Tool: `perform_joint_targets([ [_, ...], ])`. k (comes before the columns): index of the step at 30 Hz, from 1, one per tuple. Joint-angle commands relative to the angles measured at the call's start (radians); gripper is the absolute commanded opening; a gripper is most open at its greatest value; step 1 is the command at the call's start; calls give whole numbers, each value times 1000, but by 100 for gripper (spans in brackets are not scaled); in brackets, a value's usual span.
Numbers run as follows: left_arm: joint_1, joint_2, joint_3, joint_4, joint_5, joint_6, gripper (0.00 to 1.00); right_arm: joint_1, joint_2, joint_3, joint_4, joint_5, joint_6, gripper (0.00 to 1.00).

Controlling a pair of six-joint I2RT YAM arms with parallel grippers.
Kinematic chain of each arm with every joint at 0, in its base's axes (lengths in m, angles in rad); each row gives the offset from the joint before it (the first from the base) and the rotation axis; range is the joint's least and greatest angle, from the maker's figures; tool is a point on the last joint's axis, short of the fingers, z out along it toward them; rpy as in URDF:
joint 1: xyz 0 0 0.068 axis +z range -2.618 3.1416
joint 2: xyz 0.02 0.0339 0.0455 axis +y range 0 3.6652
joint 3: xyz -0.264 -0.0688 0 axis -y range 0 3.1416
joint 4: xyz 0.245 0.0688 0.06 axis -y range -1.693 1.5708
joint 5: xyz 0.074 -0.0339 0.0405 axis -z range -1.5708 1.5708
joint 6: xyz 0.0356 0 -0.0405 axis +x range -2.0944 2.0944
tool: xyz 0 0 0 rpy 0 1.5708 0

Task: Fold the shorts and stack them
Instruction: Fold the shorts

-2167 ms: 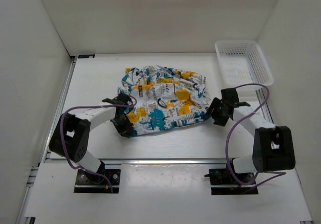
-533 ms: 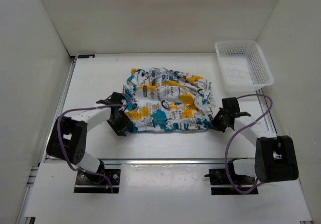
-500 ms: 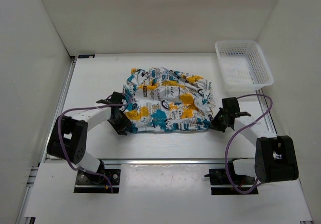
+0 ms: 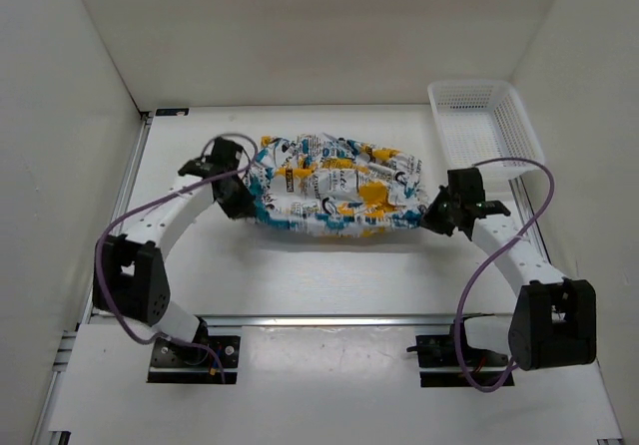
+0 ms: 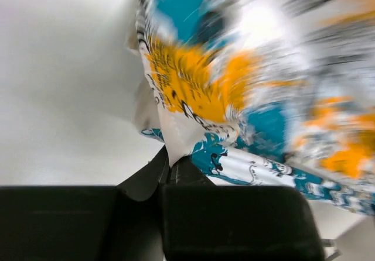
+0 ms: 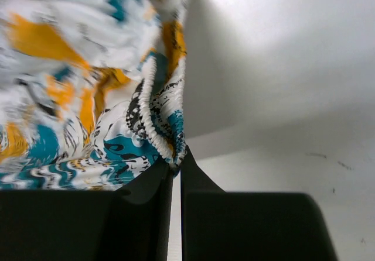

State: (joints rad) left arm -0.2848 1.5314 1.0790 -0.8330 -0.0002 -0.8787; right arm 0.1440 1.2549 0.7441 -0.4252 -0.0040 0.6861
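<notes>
The shorts (image 4: 334, 188) are white with teal, yellow and black print. They hang stretched between the two grippers, lifted off the table with a shadow beneath. My left gripper (image 4: 240, 198) is shut on the shorts' left edge; in the left wrist view the fabric (image 5: 234, 85) rises from the pinched tips of that gripper (image 5: 171, 166). At the right end, my right gripper (image 4: 437, 211) is shut on the shorts' elastic edge. The ruffled waistband (image 6: 153, 117) runs into the closed right gripper (image 6: 176, 162) in the right wrist view.
A white plastic basket (image 4: 486, 131) stands at the back right corner of the table, just behind the right arm. White walls enclose the table on the left, back and right.
Both arms have raised the shorts off the table and carried the near edge towards the back. The left gripper closed on the left edge and swung up and away from the front.
</notes>
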Motion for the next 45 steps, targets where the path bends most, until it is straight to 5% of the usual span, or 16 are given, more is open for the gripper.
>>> perform_joint_targets([
  [1, 26, -106, 200, -133, -149, 90, 10, -7, -41, 109, -55, 87, -75, 0],
  [10, 35, -238, 255, -210, -135, 109, 10, -7, -184, 158, -185, 93, -94, 0],
  [13, 45, -211, 379, -245, -146, 164, 10, -7, -187, 279, -222, 114, -126, 0],
  [20, 121, 165, 1009, -383, -112, 339, 10, -7, 157, 837, -251, 95, -247, 0],
  [26, 219, 519, 1602, -433, 66, 374, 10, -17, 490, 1372, -251, 73, -258, 0],
  [30, 254, 464, 1511, -220, 169, 340, 10, -26, 656, 1624, -196, 30, -218, 0],
  [34, 315, 473, 1634, -163, 230, 320, 10, -26, 767, 1862, -143, -53, -188, 0],
  [41, 413, 351, 1681, -8, 331, 274, 10, -26, 713, 1844, 35, -148, -149, 0],
  [45, 424, 233, 1578, -8, 370, 288, 10, -26, 583, 1668, 36, -171, -169, 0],
])
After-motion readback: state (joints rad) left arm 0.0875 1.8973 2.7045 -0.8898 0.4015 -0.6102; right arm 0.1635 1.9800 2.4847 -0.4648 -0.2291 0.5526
